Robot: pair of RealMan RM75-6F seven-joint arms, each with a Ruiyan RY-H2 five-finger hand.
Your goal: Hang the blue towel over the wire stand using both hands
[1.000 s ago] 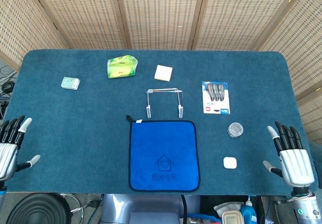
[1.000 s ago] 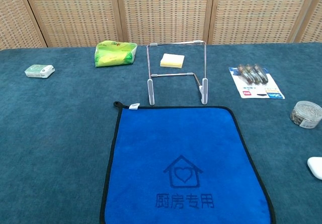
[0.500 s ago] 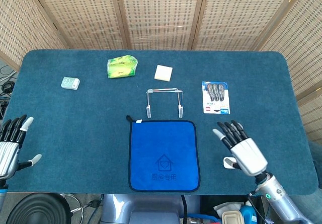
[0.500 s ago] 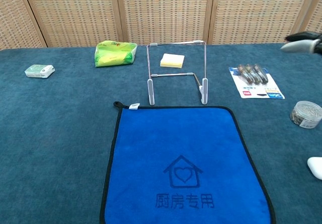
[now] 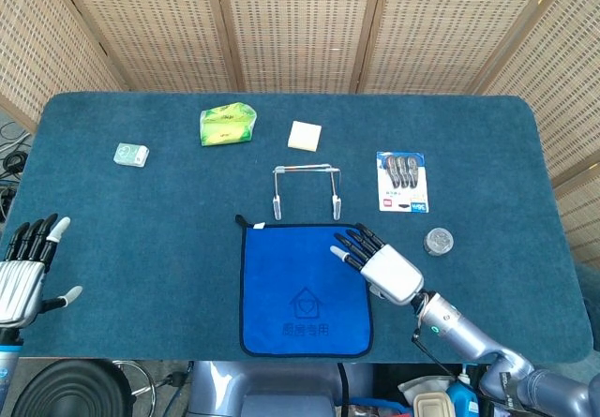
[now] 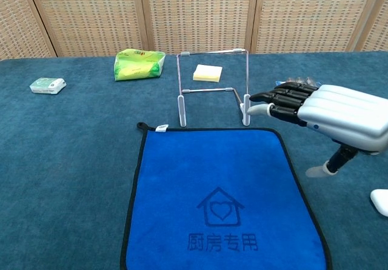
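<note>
The blue towel (image 5: pixel 303 289) (image 6: pixel 221 200) lies flat on the table, black-edged, with a house print. Just behind its far edge stands the wire stand (image 5: pixel 306 190) (image 6: pixel 213 88), upright and bare. My right hand (image 5: pixel 380 261) (image 6: pixel 327 113) hovers over the towel's far right corner, fingers stretched out and apart, pointing left toward the stand's right foot, holding nothing. My left hand (image 5: pixel 26 269) is at the table's near left edge, fingers spread, empty, far from the towel; the chest view does not show it.
A green packet (image 5: pixel 227 124) (image 6: pixel 139 64), a yellow notepad (image 5: pixel 305 136) (image 6: pixel 207 73) and a small white box (image 5: pixel 131 155) (image 6: pixel 48 85) lie at the back. On the right are a carded pack (image 5: pixel 403 182), a round tin (image 5: pixel 438 242) and a white pebble-like object (image 6: pixel 381 201).
My right hand has swept in from the table's right edge leftward to the towel's far right corner. The left hand has barely shifted. Towel and stand have not moved.
</note>
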